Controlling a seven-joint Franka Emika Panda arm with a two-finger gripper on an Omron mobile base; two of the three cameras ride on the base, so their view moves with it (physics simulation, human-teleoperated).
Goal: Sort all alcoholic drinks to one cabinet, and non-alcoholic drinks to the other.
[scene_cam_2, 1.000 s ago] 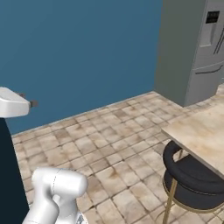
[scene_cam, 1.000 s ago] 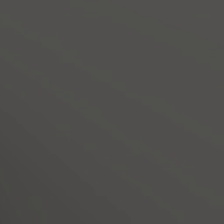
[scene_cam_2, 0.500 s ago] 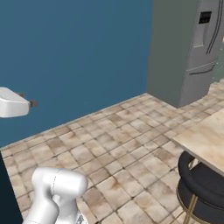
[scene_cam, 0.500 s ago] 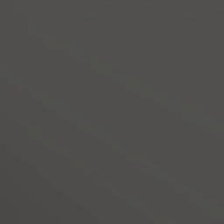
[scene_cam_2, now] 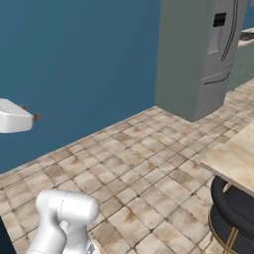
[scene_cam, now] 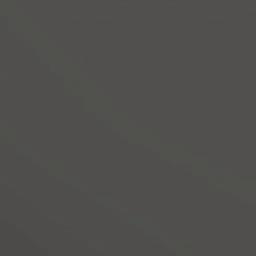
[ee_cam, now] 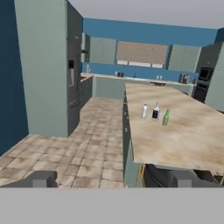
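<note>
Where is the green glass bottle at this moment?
In the hand view, the green glass bottle stands on the island counter, rightmost of three bottles, just right of the black-labelled bottle.

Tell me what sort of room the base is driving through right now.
A kitchen, most likely: a tall grey double-door fridge, a long beige stone-topped island counter with small drink bottles on it, and pale green wall cabinets above a back counter.

The white arm (scene_cam_2: 62, 218) rises from low down at the near left in the right base view, a rounded white joint bulging at its top and a white joint just under it. In the hand view, the fingers (ee_cam: 41, 179) stand spread as wide as they go, one grey tip far left, the other far right, nothing held between them.
</note>
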